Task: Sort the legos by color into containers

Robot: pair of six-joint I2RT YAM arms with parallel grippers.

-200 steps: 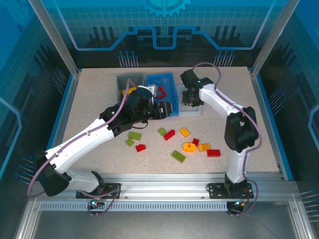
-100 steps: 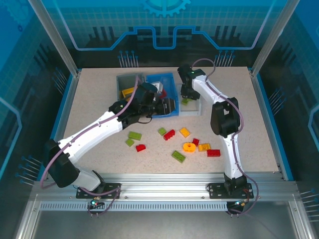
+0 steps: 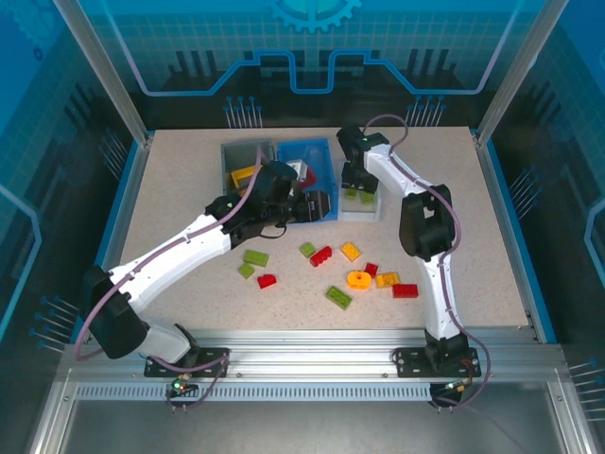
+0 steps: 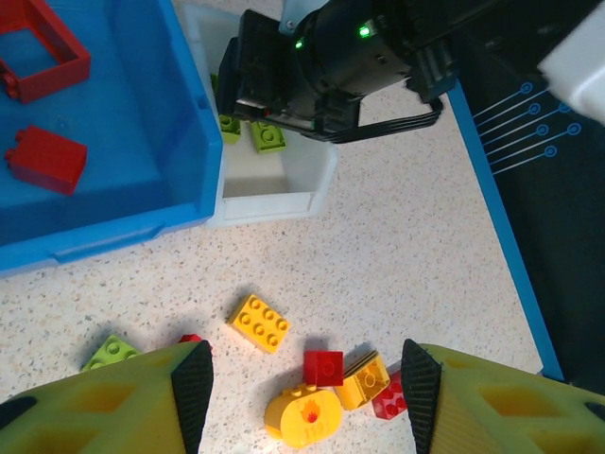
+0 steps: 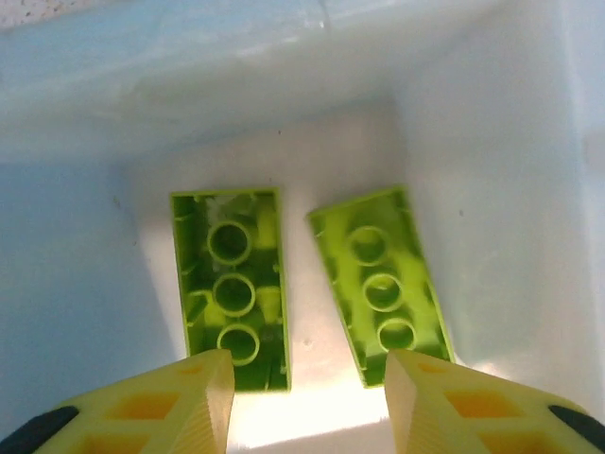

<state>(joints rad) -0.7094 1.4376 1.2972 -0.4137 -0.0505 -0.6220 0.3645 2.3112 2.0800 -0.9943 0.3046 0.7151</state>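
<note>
My right gripper [image 3: 357, 182] [image 5: 307, 378] hangs open inside the white tray [image 3: 371, 212] [image 5: 492, 142]. Two light green legos [image 5: 232, 284] [image 5: 378, 284] lie studs down on the tray floor just past its fingertips, and neither is held. My left gripper [image 3: 319, 203] [image 4: 302, 378] hovers open at the near edge of the blue bin [image 3: 302, 143] [image 4: 113, 232] with nothing between its fingers. That bin holds a red frame [image 4: 43, 57] and a red brick [image 4: 45, 158]. A yellow brick [image 3: 244, 173] lies in the grey bin [image 3: 236, 153].
Loose legos lie on the table in front of the bins: green [image 3: 255, 256] [image 3: 338, 297], red [image 3: 321, 255] [image 3: 405, 290], a yellow brick [image 3: 351, 251] [image 4: 259, 323] and a yellow round one [image 3: 358, 279] [image 4: 304, 416]. The right arm's black head [image 4: 321, 66] hangs over the tray.
My right gripper has opened over the white tray, and a second green brick now lies in it. The left arm shifted slightly towards the blue bin.
</note>
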